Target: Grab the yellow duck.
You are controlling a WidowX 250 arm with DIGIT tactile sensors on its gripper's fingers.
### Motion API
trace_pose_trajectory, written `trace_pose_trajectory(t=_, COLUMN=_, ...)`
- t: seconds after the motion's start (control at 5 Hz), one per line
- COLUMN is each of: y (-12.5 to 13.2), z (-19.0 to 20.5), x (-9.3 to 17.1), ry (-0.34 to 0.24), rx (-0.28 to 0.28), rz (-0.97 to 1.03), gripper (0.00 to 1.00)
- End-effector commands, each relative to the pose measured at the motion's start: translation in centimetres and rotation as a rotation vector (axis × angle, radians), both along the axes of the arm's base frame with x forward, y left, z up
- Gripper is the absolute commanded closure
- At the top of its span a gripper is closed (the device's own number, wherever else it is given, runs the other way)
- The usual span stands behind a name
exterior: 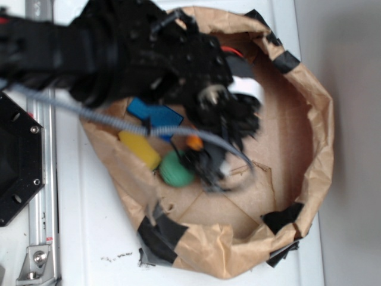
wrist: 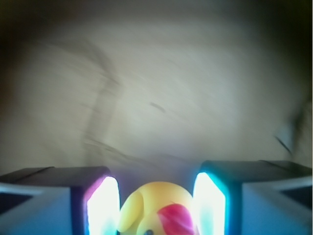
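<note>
1. Wrist view, nearest: yellow duck sits betw. the gripper pads, red beak twd camera.
2. Jaws narrow, pads just beside duck both sides; looks gripped, but firm contact can't be confirmed – blurry.
3. Step advice: squeeze evenly, keep duck centred, lift straight up w/o tilting.
4. Further out, ext. view: arm over paper-walled bin; green ball, yellow block, blue piece nearby – avoid bumping.

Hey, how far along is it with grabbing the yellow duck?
Reaching looks done: in the wrist view the yellow duck sits between the gripper fingers. Closing is in hand; firm contact isn't clear. Lifting it out of the paper-walled bin remains.
</note>
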State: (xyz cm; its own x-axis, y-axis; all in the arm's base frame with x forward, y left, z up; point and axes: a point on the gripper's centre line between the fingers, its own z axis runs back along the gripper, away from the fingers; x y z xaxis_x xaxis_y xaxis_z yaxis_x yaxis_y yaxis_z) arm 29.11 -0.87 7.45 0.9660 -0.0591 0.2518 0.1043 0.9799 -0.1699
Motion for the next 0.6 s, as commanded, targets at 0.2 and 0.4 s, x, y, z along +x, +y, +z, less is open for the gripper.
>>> trace_pose_trajectory(t=0.2, y=-2.13, z=6.16, x=0.70, ry=-0.117, rx=-0.104, rz=0.089, gripper=1.00)
trace_pose_trajectory(t=0.4, y=-1.79, z=5.96, x=0.74, ry=-0.126, rx=-0.058, rz=0.101, gripper=1.00)
